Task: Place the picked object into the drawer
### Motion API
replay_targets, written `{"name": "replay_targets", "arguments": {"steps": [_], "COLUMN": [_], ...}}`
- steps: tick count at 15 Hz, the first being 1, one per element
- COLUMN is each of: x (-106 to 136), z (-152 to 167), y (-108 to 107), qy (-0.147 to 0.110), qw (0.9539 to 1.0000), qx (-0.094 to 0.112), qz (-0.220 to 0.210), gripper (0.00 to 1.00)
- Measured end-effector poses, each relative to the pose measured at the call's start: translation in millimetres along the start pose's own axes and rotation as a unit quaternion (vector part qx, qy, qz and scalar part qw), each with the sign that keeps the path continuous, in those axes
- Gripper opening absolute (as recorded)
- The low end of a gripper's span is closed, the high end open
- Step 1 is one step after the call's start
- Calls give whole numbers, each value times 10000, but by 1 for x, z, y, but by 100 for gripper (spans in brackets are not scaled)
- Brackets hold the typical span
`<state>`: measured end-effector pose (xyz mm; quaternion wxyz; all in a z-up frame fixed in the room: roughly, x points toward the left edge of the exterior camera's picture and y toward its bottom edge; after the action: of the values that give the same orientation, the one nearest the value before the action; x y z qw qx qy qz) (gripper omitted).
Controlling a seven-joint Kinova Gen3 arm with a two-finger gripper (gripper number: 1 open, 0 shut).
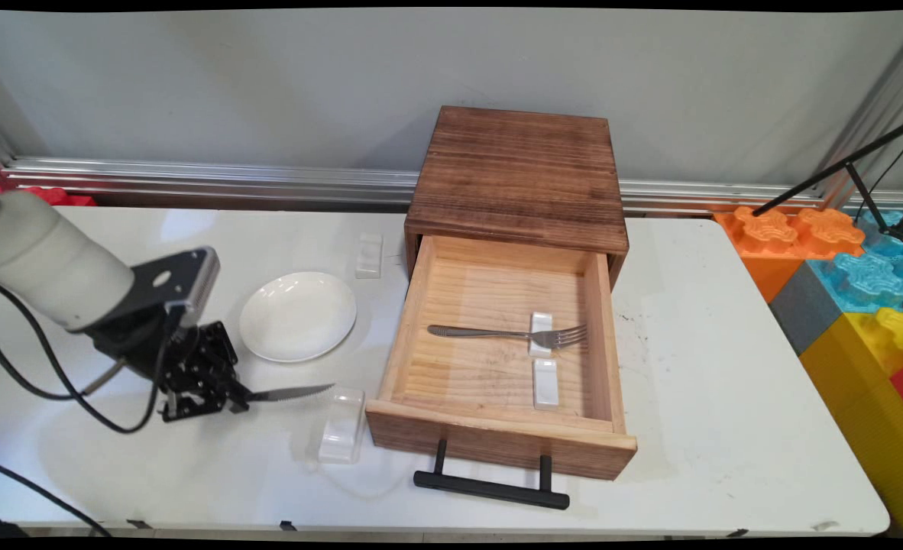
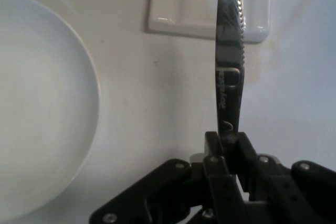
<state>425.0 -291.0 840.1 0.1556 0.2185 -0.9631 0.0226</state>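
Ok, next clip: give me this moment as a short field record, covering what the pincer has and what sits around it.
pincer: shut on the serrated steel table knife
knife tip: over the white ceramic cutlery rest, contact unclear
plate: round white ceramic plate beside pincer
drawer: open light-wood drawer of the dark-topped wooden box
in drawer: steel fork lying across one of two small white rests

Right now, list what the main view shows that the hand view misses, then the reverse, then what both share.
Main view only: the open wooden drawer, with a fork resting on one of two white rests.
Hand view only: the knife's lettering.
Both: the end effector shut on the knife, the white plate, the rest under the blade.
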Motion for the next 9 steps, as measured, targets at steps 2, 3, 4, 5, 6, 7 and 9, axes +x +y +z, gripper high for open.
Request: {"name": "replay_targets", "arguments": {"steps": [2,3,4,5,6,7,9], "x": [5,9,13,18,21,28,39], "z": [-14,-21,-27,-33,-38,-46,-57], "y": [-5,-7,-10,-12,-14,-18,-25], "qy": [71,111,150,186,213,257,319], "qw": [10000,9999,9998,9997,9997,9995,9991], "qx": [-5,-12,-23,-31,-39,-55,-67], "qz": [45,66,95,121,143,190,275], "gripper": [0,0,0,0,0,0,0]}}
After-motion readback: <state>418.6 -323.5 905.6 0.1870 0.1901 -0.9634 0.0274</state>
